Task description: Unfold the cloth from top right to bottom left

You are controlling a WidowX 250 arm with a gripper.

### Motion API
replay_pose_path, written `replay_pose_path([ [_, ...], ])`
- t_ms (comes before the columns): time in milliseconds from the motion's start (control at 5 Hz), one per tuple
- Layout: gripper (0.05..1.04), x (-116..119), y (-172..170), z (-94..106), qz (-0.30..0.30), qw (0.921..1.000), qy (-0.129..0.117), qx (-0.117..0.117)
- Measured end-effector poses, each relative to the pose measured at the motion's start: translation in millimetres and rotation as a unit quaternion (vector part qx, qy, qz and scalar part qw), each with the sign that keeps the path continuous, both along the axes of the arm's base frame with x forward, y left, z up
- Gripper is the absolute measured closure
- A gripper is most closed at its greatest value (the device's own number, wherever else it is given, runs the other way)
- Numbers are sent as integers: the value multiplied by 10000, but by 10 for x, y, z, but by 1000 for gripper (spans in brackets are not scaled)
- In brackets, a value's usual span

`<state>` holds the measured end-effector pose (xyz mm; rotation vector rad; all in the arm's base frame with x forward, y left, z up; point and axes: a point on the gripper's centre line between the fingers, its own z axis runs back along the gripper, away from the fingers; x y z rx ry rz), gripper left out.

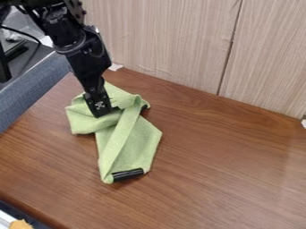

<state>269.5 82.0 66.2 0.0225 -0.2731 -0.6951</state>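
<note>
The black gripper [103,109] hangs down from the upper left over the upper part of the green cloth [133,143]. Its tip is at the bunched folds, touching or just above them; how its fingers stand is hard to make out. The cloth lies crumpled on the brown wooden table [233,165], with a narrow folded strip running down its middle. A black piece [128,174] sits at the cloth's bottom end, and another dark bit shows at its upper right edge.
A pale wood-grain panel [173,40] stands along the table's back edge. A blue-grey padded edge [36,85] borders the left side, with dark equipment and a cable beyond. An orange-tan object [21,224] lies at the bottom left corner.
</note>
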Motion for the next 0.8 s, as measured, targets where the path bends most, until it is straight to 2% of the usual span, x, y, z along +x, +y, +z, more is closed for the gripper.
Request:
replay_pose_path([
  [200, 83, 119, 50, -161, -197, 9996, 186, -15],
  [400, 83, 262, 11, -277, -428, 9988, 248, -22],
  [600, 134, 382, -41, -389, -643, 9975, 304, -53],
  [800, 392, 422, -91, -403, -699, 9973, 238, -38],
])
